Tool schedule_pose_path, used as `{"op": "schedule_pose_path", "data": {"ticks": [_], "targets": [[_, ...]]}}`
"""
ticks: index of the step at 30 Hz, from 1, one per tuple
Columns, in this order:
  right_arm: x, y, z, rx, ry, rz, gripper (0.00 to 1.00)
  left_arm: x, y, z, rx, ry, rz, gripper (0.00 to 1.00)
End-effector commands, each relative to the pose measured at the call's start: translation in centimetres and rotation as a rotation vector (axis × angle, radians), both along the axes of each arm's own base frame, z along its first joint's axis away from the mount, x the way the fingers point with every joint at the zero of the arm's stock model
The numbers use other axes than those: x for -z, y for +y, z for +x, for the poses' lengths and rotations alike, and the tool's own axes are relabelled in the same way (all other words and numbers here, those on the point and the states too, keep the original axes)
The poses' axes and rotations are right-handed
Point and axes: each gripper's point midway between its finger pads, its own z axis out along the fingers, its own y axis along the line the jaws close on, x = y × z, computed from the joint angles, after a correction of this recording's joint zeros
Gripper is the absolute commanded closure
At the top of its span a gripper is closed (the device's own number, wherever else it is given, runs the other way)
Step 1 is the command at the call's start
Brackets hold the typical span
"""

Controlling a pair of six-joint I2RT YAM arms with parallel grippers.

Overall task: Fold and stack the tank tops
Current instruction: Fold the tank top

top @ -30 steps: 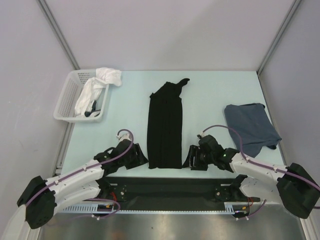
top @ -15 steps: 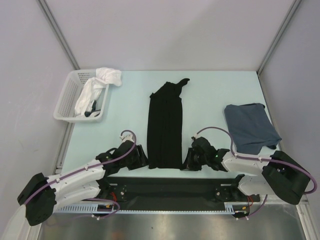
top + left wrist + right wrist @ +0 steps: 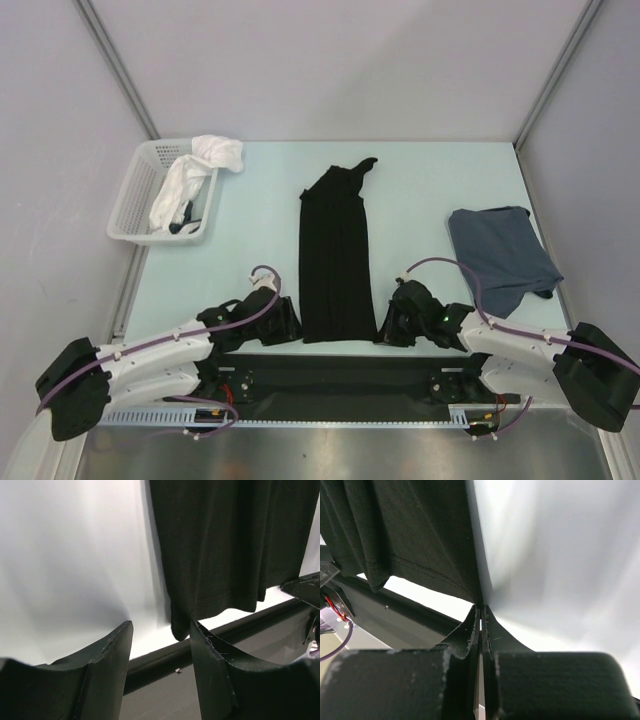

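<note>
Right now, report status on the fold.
Left pincer open, at black tank top near hem corner. Right pincer shut on opposite hem corner. Nothing in the way.

The centre tank top [image 3: 335, 260] lies lengthwise on the table [image 3: 420, 190], its near edge between the two tools: the left gripper [image 3: 285, 322] sits just left of the near-left corner, and the right gripper [image 3: 385, 325] meets the near-right corner. Beyond the right gripper and to its right lies the second tank top [image 3: 500, 255], apart from the first. Well beyond the left gripper and to its left stands the basket [image 3: 125, 215], with a cloth [image 3: 185, 180] in it and draped over its far rim.
</note>
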Motion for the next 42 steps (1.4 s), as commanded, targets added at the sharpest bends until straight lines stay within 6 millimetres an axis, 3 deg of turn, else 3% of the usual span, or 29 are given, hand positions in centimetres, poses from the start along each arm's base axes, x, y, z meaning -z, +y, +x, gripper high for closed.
{"op": "schedule_pose_path", "data": {"ticks": [1,4,7,10,12,14,20,24,31,36,42], "targets": [[1.1,-1.1,-0.7,0.000,0.020,-0.048,1.00,0.9,0.1,-1.3,0.016,0.058,0.033,0.44],[1.1,-1.1,-0.7,-0.008,0.016,-0.050,1.00,0.6,-0.6,-1.2,0.027,0.054,0.034,0.44],[1.0,-0.9,-0.6,-0.017,0.012,-0.050,1.00,0.5,-1.1,-1.2,0.036,0.056,0.048,0.53],[0.9,-0.8,-0.6,-0.025,0.010,-0.052,1.00,1.5,-0.4,-1.3,0.012,0.072,0.085,0.80],[0.9,-0.8,-0.5,-0.027,0.010,-0.054,1.00,1.9,-0.2,-1.5,0.006,0.074,0.084,0.87],[0.7,-0.8,-0.6,-0.031,0.008,-0.051,1.00,2.3,-0.1,-1.7,0.002,0.085,0.073,1.00],[-0.4,-1.3,-0.6,-0.038,-0.003,-0.072,1.00,1.6,0.6,-1.8,-0.013,0.075,0.083,1.00],[-1.1,-1.6,-0.7,-0.039,-0.016,-0.076,1.00,1.1,2.1,-1.5,-0.030,0.036,0.136,1.00],[-3.3,-0.4,0.0,-0.063,-0.049,-0.037,1.00,0.2,0.9,-1.4,0.000,0.024,0.083,1.00],[-5.4,0.9,0.9,-0.089,-0.085,-0.013,1.00,-1.6,-1.2,-1.1,0.031,0.005,0.009,1.00],[-6.2,1.6,1.5,-0.106,-0.102,-0.008,1.00,-3.4,-1.9,-0.3,0.038,-0.024,0.023,1.00]]}}
